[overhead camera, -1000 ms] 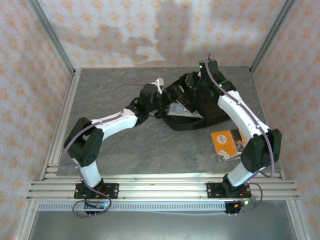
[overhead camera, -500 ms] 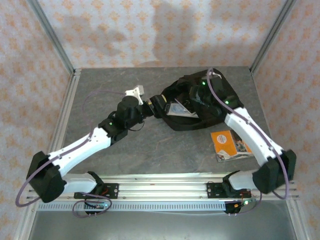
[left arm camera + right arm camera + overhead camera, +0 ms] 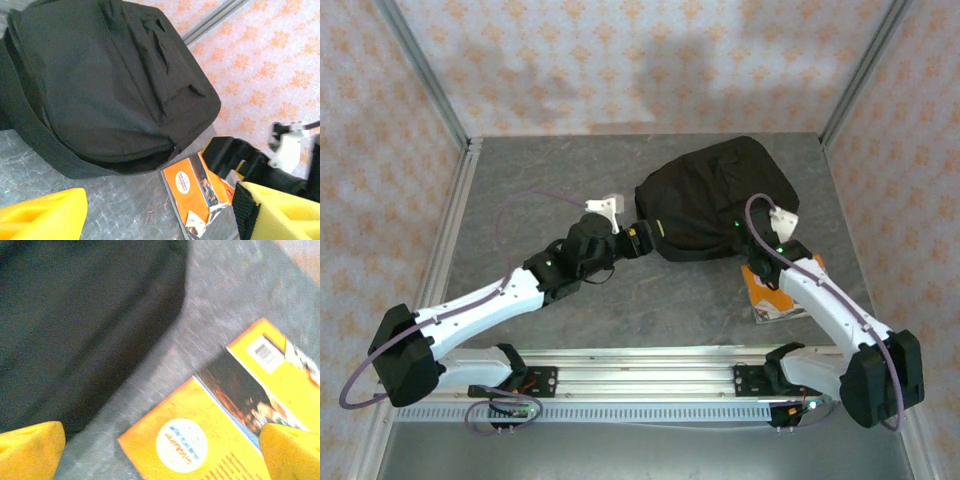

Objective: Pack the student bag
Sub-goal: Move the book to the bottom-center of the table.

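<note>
The student bag (image 3: pixel 710 200) is a black backpack lying flat at the back right of the table, its flap down. It shows large in the left wrist view as the bag (image 3: pixel 100 85), front pocket up. My left gripper (image 3: pixel 643 239) stands open just off its near left corner, yellow fingers (image 3: pixel 42 215) wide apart with bare table between them. My right gripper (image 3: pixel 758 267) hangs open over an orange book (image 3: pixel 220 440) that lies just in front of the bag (image 3: pixel 75 315). Nothing sits between its pads (image 3: pixel 30 450).
The orange book (image 3: pixel 767 303) lies on the grey tabletop (image 3: pixel 540 190) at the near right, partly under my right arm. Patterned walls and metal rails (image 3: pixel 460 200) close in the table on three sides.
My right gripper has opened, let go of the bag's flap and dropped toward the orange book. The bag has fallen flat, covering the book inside. My left arm has pulled back a little.
</note>
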Tool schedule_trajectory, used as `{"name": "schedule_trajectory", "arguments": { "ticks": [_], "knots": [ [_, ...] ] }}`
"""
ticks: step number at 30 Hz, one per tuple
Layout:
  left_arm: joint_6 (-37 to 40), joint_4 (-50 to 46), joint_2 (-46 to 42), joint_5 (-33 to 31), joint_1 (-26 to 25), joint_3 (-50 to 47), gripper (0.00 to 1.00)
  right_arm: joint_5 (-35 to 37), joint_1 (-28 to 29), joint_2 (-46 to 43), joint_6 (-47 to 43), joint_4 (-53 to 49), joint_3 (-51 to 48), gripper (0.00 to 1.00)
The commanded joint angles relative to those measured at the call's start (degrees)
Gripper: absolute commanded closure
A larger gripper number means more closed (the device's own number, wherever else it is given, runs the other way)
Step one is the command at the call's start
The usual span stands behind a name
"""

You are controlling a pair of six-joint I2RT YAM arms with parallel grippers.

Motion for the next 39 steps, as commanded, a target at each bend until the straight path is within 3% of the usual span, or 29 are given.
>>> {"name": "schedule_trajectory", "arguments": {
  "ticks": [1,10,21,25,33,39],
  "knots": [
    [1.8,-1.9,-0.4,-1.5,-0.7,-2.3,0.22,-10.5,-6.3,-0.8,8.1,5.0,-5.6,0.00],
    [-0.7,-2.7,-3.6,-1.3,-0.9,-8.0,0.23,-26.4,-12.9,10.8,12.6,13.3,-9.4,0.01],
    [-1.2,-7.3,-7.5,-4.4,-0.9,-10.1,0.23,-42.7,-12.0,21.6,10.7,14.6,-5.7,0.09],
    [-0.5,-9.7,-8.7,-5.9,-1.0,-9.3,0.23,-43.6,-7.6,20.8,13.1,14.9,-6.4,0.11],
    [-1.0,-16.0,-11.5,-10.3,-1.0,-7.2,0.23,-39.5,8.3,17.3,22.2,15.7,-7.8,0.11],
    [-2.4,-18.5,-9.4,-12.0,-0.8,-6.5,0.23,-39.7,21.4,22.9,27.7,22.3,-3.1,0.11]
  ]
}}
